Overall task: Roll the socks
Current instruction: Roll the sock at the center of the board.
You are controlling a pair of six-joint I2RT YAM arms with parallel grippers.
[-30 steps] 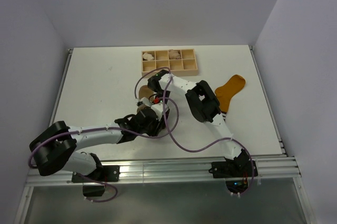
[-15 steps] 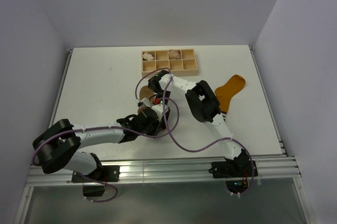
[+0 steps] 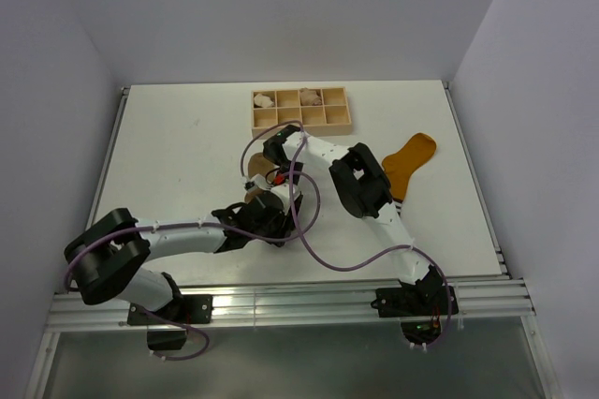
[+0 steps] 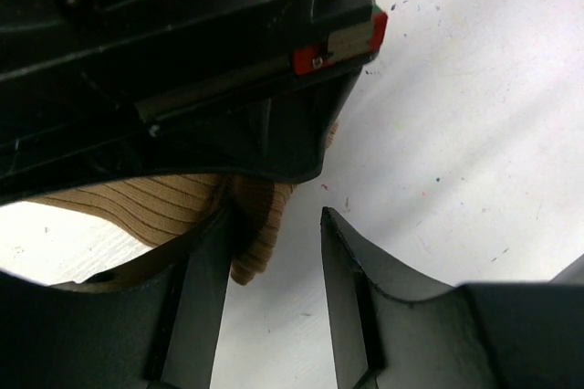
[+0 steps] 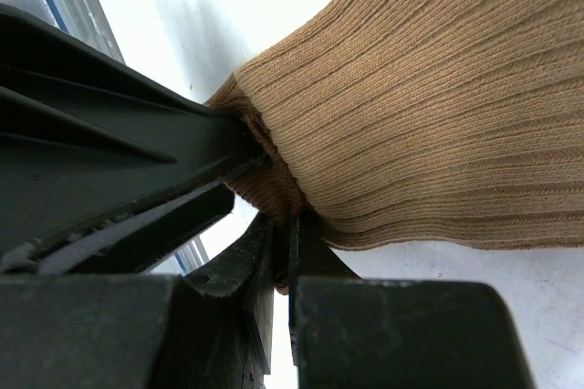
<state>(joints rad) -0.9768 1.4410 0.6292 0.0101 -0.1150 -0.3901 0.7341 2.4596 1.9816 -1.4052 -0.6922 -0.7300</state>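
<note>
The tan-brown ribbed sock [image 3: 254,167] lies partly rolled at the table's middle, mostly hidden under both wrists. My right gripper [image 3: 272,157] is shut on a fold of its edge; in the right wrist view the fabric [image 5: 429,106] is pinched between the closed fingers of the gripper [image 5: 290,234]. My left gripper [image 4: 274,257] is open just beside the right one [image 3: 271,205]; its left finger [image 4: 208,289] touches the sock's edge [image 4: 155,206], and bare table shows between the jaws. The mustard-orange sock [image 3: 410,160] lies flat at the right, apart from both grippers.
A wooden compartment tray [image 3: 337,122] stands at the back centre with small pale beige bundles [image 3: 310,96] in its far cells. The right arm's body [image 4: 182,60] hangs close over my left gripper. Purple cables [image 3: 318,249] loop over the table's near part.
My left arm has crept a little to the right, closer under the right wrist. The right gripper and the tan sock have stayed where they were.
</note>
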